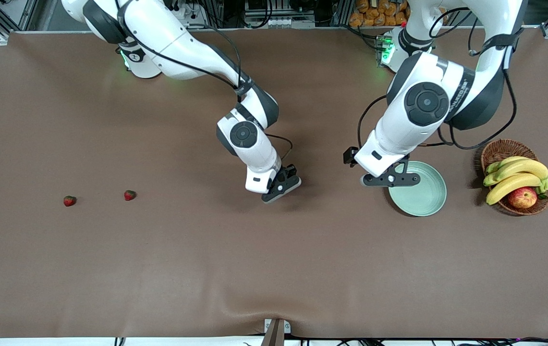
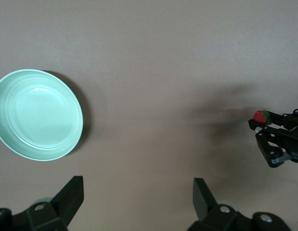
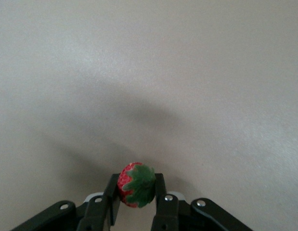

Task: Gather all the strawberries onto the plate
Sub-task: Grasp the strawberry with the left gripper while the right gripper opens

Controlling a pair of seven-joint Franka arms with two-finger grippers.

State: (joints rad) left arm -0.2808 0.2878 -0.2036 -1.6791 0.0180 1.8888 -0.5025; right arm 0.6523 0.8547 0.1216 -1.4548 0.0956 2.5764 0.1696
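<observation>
Your right tool (image 3: pixel 137 202) is squeezing one strawberry (image 3: pixel 136 185) between its two fingers, up in the air over the bare middle of the tabletop (image 1: pixel 274 269). The berry is small and round, so it could slip out if you move fast, then roll away.

Your left tool (image 2: pixel 139 195) hangs wide open with nothing in it, over the rim of the plate (image 1: pixel 422 197). It is moving. That could be trouble: when you bring the berry over, the two arms may bump. Move the left one off first.

Two more strawberries (image 1: pixel 69 201) (image 1: pixel 130 195) lie on the tabletop toward the right arm's end, well apart from the plate. The plate has nothing in it yet. Don't drop the berry into the basket (image 1: pixel 504 150) with the bananas (image 1: pixel 516 175).
</observation>
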